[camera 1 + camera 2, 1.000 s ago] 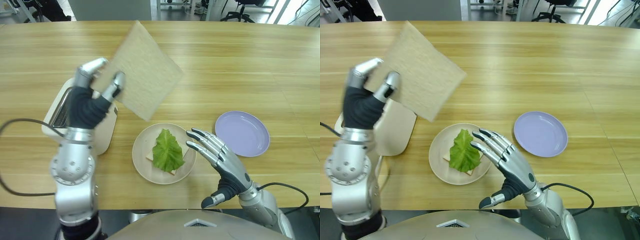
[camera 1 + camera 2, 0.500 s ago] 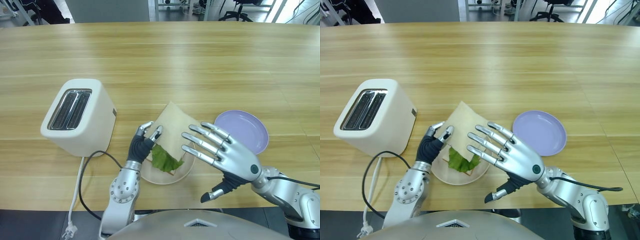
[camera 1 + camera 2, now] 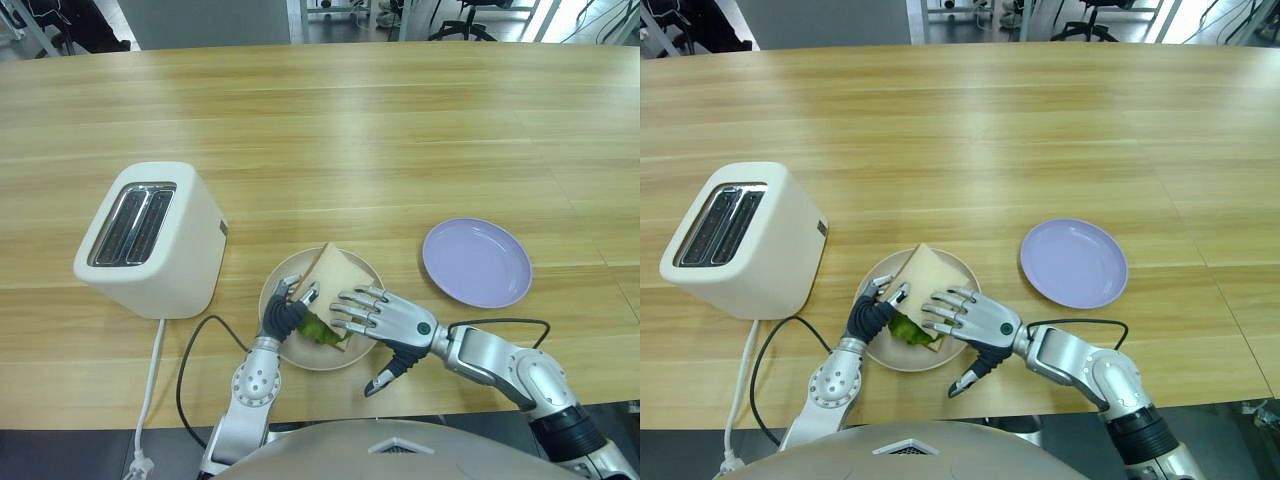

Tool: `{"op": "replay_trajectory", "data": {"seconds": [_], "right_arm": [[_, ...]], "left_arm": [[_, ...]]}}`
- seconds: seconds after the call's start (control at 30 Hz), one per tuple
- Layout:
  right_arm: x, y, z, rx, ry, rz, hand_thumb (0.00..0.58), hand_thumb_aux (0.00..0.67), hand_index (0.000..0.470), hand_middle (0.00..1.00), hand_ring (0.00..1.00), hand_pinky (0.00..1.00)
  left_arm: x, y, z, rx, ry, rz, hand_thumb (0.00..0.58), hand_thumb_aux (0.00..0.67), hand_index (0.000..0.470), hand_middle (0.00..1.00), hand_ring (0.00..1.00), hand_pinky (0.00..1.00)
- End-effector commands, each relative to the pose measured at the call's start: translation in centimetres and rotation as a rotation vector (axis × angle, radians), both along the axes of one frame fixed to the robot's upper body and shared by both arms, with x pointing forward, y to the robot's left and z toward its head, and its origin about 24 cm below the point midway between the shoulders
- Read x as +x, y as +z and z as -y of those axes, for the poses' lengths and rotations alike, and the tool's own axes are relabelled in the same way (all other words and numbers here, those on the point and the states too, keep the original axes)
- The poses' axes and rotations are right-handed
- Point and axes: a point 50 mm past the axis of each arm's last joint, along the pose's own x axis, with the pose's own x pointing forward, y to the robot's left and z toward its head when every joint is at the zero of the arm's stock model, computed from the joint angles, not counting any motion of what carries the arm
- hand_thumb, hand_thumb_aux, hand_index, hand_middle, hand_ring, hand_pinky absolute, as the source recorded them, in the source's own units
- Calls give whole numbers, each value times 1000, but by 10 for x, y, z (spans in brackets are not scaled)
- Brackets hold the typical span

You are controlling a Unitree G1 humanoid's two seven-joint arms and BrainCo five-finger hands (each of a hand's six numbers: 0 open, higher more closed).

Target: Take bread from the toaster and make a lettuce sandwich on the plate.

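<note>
I see wide open table [image 3: 340, 120] past the plate [image 3: 310, 362], so a hand can pass there. The toaster [image 3: 150, 240] blocks the left side, its white cord [image 3: 155, 365] lies near me, and the purple plate [image 3: 476, 262] sits on the right.

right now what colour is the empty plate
The empty plate is lilac, clearest in the left eye view.

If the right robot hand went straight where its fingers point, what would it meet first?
The bread slice on the plate; the right robot hand looks nearly on it, though depth is unclear. The left robot hand lies just beyond.
</note>
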Motion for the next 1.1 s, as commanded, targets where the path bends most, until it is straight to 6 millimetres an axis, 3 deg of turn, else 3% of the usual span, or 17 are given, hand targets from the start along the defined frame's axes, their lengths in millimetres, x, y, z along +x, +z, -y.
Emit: {"op": "replay_trajectory", "data": {"seconds": [0.03,0.13,0.23,0.27,0.3,0.33,0.37,0.4,0.5,0.6,0.7,0.83,0.97,1.07,1.1], "right_arm": [[-4,-23,-1,-142,-12,-114,0,0,0,0,0,0],[-7,-31,-5,-220,11,-179,0,0,0,0,0,0],[-11,-36,-8,-263,28,-246,0,0,0,0,0,0],[-11,-38,-8,-284,28,-266,0,0,0,0,0,0],[-12,-40,-7,-311,33,-281,0,0,0,0,0,0],[-12,-42,-6,-333,38,-295,0,0,0,0,0,0],[-12,-43,-4,-351,35,-309,0,0,0,0,0,0],[-12,-45,-3,-371,40,-320,0,0,0,0,0,0],[-11,-47,3,-407,21,-348,0,0,0,0,0,0],[-7,-47,18,-478,-29,-360,0,0,0,0,0,0],[0,-41,30,-514,-78,-356,0,0,0,0,0,0],[9,-25,28,-439,-85,-291,0,0,0,0,0,0],[17,-2,15,-265,-57,-182,0,0,0,0,0,0],[27,35,-1,90,-73,-105,0,0,0,0,0,0],[29,47,-2,217,-93,-121,0,0,0,0,0,0]], "left_arm": [[-6,-5,5,38,-46,-14,580,670,460,1000,1000,1000],[-10,-8,6,168,-91,-12,580,670,460,1000,1000,1000],[-9,-2,0,443,-131,69,580,670,460,1000,1000,1000],[-6,6,-4,538,-121,128,120,74,51,1000,1000,1000],[-3,17,-9,590,-94,191,0,0,0,1000,1000,1000],[1,32,-15,610,-50,261,0,0,0,882,882,882],[4,46,-20,633,-10,326,0,0,0,541,541,541],[7,63,-26,646,32,400,0,0,0,0,0,0],[9,100,-39,606,107,548,0,0,0,0,0,0],[5,121,-49,539,146,628,0,0,0,0,0,0],[1,128,-56,523,170,661,0,0,0,0,0,0],[-1,129,-58,479,184,675,0,0,0,0,0,0],[-2,131,-55,466,157,705,0,0,0,0,0,0],[-4,134,-54,381,136,725,0,0,0,0,0,0],[-4,134,-55,331,123,725,322,223,153,0,0,0]]}}
